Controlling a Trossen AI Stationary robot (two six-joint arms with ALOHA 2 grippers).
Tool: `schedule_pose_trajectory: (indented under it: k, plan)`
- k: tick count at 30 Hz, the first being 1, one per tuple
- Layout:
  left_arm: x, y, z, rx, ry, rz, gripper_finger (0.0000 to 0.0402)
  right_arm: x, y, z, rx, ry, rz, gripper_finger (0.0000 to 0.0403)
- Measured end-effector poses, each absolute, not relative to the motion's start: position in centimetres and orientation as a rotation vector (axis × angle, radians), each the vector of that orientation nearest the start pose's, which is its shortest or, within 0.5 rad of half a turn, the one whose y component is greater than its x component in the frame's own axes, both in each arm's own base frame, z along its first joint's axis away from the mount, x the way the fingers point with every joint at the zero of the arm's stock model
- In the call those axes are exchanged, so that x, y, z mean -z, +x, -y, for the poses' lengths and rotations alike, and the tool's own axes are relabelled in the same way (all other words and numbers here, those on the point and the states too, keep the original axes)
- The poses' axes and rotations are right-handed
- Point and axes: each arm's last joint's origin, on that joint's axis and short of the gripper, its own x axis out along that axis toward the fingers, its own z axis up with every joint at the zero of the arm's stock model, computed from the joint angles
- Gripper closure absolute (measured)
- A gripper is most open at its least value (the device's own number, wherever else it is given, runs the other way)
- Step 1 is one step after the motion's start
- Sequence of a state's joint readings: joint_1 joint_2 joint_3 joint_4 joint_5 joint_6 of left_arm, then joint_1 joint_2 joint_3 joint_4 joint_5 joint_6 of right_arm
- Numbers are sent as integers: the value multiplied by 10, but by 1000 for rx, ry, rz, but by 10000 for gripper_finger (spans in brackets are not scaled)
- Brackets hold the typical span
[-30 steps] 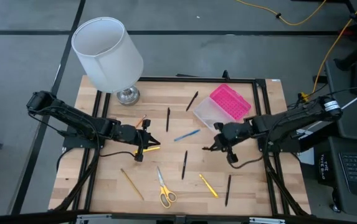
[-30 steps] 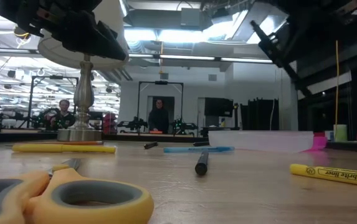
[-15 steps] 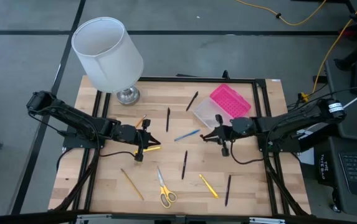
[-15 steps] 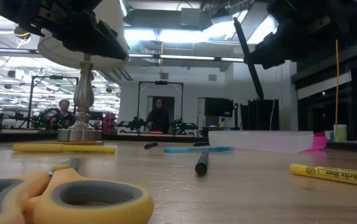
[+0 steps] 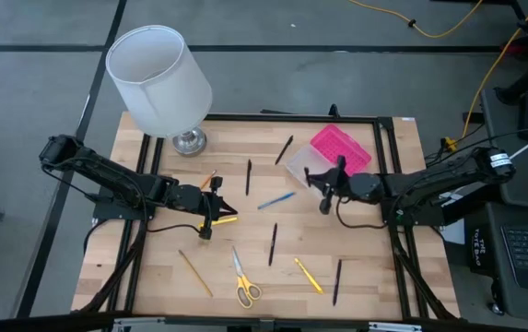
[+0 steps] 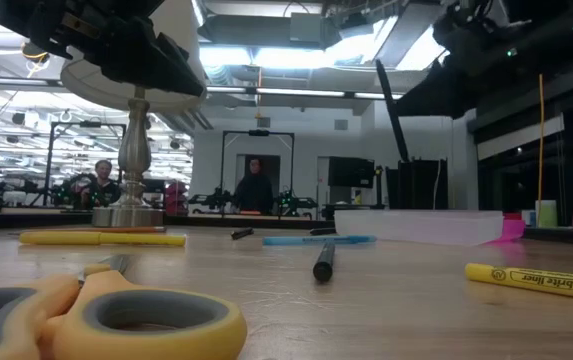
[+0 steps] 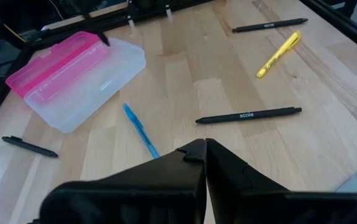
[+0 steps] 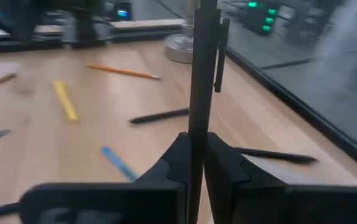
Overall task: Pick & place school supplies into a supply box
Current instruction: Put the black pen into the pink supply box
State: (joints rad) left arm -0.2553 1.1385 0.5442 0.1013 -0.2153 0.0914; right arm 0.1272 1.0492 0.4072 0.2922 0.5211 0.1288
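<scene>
The supply box lies open near the table's far right: clear base (image 5: 302,167), pink lid (image 5: 341,150). My right gripper (image 5: 326,187) hovers at the base's near edge, shut on a black pen (image 8: 202,74), which shows as a steep dark stick in the low view (image 6: 393,110). My left gripper (image 5: 219,210) waits shut above a yellow marker (image 5: 226,219), left of centre. Lying flat on the table are a blue pen (image 5: 275,199), black pens (image 5: 272,244) (image 5: 337,281), a second yellow marker (image 5: 308,275), a tan pencil (image 5: 194,272) and yellow-handled scissors (image 5: 245,287). My right gripper pinches the black pen's barrel (image 8: 196,127) between its two fingers. The pen stands crosswise to the fingers and sticks out above and below them, with its clip (image 8: 220,57) on the upper length. It is lifted clear of the table and stands steeply tilted.
A white lamp shade (image 5: 159,78) on a metal foot (image 5: 188,141) stands at the far left corner. Two more black pens (image 5: 249,175) (image 5: 284,148) and an orange pencil (image 5: 208,180) lie between lamp and box. People stand in the room beyond the table.
My right gripper has carried the black pen from the table's middle toward the far edge, up to the supply box, turning as it went. The pen has swung from slanted to steeply upright and stayed clear of the table.
</scene>
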Motion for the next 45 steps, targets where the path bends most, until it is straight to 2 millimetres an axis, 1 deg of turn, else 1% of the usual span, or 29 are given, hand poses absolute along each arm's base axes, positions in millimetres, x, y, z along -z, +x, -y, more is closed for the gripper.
schedule_pose_trajectory:
  k: [4, 8, 11, 15, 21, 24, 27, 32, 38, 41, 45]
  plan:
    - [-210, 225, 52, 61, 205, -478, 398, -201, 207, -11, 449, 8, -318, 375]
    - [-210, 225, 52, 61, 205, -478, 398, -201, 207, -11, 454, 37, -309, 371]
    - [-210, 225, 52, 61, 205, -478, 398, -202, 207, -8, 498, 72, -302, 374]
    - [-210, 225, 52, 61, 205, -478, 398, -210, 210, 1, 550, 117, -378, 376]
    - [-210, 225, 52, 61, 205, -478, 398, -226, 207, 22, 679, 204, -567, 373]
    - [-210, 225, 52, 61, 205, -478, 398, -229, 205, 33, 697, 256, -655, 375]
    - [-210, 225, 52, 61, 205, -478, 398, -232, 209, 44, 669, 297, -722, 375]
    - [-210, 225, 52, 61, 205, -478, 398, -236, 220, 62, 630, 315, -838, 374]
    - [-210, 225, 52, 61, 205, -478, 398, -239, 235, 87, 632, 321, -1037, 374]
    - [-210, 225, 52, 61, 205, -478, 398, -237, 242, 99, 628, 335, -1134, 373]
    - [-210, 225, 52, 61, 205, -478, 398, -230, 251, 112, 597, 353, -1189, 373]
